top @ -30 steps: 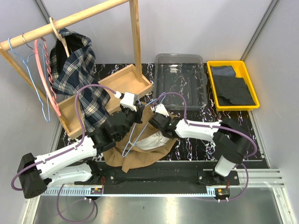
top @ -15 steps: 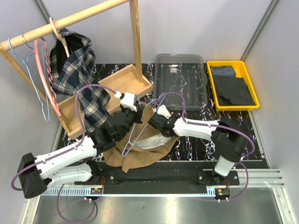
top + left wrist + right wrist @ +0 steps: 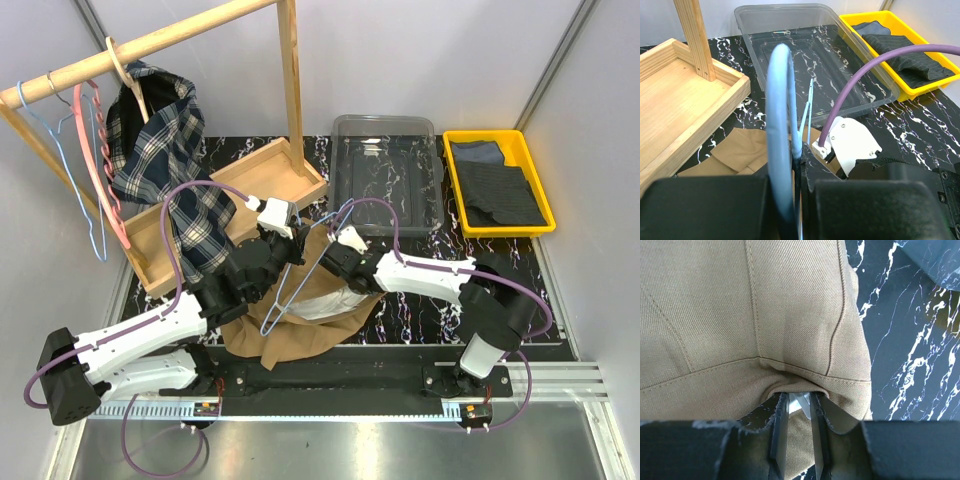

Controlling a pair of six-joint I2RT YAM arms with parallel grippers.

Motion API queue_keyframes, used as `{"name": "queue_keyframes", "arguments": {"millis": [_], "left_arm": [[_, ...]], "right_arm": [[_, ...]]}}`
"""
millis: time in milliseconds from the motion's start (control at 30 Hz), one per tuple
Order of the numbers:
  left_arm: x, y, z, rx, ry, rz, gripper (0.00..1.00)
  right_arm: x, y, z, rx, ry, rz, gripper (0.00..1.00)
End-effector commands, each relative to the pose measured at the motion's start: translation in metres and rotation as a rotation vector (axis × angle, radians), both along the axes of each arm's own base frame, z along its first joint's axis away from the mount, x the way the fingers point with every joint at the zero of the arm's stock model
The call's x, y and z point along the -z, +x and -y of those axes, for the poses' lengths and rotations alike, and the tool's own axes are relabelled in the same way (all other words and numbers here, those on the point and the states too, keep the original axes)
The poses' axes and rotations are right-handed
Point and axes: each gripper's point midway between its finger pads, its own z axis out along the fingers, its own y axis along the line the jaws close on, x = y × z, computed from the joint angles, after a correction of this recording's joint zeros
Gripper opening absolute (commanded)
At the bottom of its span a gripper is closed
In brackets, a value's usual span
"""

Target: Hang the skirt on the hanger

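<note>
Skirt (image 3: 300, 340): heaped at table (image 3: 400, 325) centre, near side, not yet on hanger (image 3: 781, 125). Hanger: raised just above skirt, clamped in left gripper (image 3: 290, 252). Right gripper (image 3: 800, 405): fingers closing on skirt edge. Remaining: feed hanger into skirt.
</note>
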Motion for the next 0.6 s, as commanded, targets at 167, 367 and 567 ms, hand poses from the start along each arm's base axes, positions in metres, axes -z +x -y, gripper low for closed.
{"name": "queue_keyframes", "arguments": {"millis": [167,367,567], "left_arm": [[-0.024,-0.001,0.002,0.010,-0.052,0.042,0.00],[-0.022,-0.001,0.003,0.013,-0.047,0.038,0.00],[-0.019,-0.003,0.003,0.022,-0.043,0.029,0.00]], "right_arm": [[0.000,0.009,0.007,0.020,-0.072,0.023,0.13],[-0.027,0.016,0.010,0.052,-0.032,0.105,0.00],[-0.063,0.007,-0.004,-0.018,0.126,0.101,0.00]]}}
